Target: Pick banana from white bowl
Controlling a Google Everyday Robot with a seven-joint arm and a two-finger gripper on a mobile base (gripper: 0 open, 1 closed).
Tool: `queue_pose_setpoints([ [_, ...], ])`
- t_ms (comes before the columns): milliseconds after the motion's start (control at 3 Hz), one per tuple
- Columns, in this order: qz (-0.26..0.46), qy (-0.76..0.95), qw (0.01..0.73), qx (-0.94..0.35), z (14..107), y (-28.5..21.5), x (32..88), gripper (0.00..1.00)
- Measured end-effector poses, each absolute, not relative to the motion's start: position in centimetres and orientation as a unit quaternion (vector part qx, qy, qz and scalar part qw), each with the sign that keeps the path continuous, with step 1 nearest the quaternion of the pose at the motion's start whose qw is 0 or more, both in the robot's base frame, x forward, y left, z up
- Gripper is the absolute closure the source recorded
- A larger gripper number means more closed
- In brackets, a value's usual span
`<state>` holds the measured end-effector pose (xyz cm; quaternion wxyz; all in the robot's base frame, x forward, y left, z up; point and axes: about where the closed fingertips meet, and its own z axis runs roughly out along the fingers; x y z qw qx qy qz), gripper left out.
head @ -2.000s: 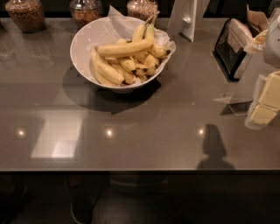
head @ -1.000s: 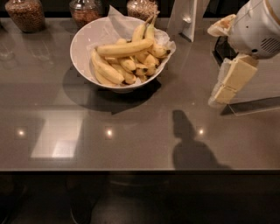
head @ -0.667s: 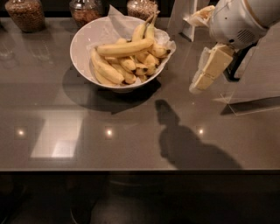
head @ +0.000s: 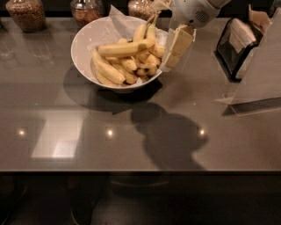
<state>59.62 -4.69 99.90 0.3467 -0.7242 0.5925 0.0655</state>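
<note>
The white bowl (head: 82, 48) with a crinkled paper liner stands on the dark counter at the upper left of centre. It holds several bananas. The longest, nearly straight yellow banana (head: 125, 48) lies across the top of the pile. My gripper (head: 175, 50) hangs from the white arm at the top right, just over the bowl's right rim, right of that banana and not touching it. Its cream fingers (head: 181, 41) point down and to the left.
Three glass jars of brown grains (head: 26, 13) stand along the back edge. A black napkin holder (head: 235, 41) and a clear sign stand (head: 259, 83) are at the right. The arm's shadow falls on the grey counter (head: 171, 136).
The arm has swung in from the right edge to the left and up, and the gripper has gone from over the bare counter to the bowl's right rim. The bananas have not moved.
</note>
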Motion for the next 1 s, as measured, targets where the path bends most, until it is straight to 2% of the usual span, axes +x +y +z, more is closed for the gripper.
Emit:
queue_pose_setpoints([
  [333, 0.055, 0.560, 0.335, -0.756, 99.4, -1.5, 61.8, 0.00],
  [1000, 0.029, 0.530, 0.304, -0.791, 96.5, 2.0, 64.6, 0.19],
])
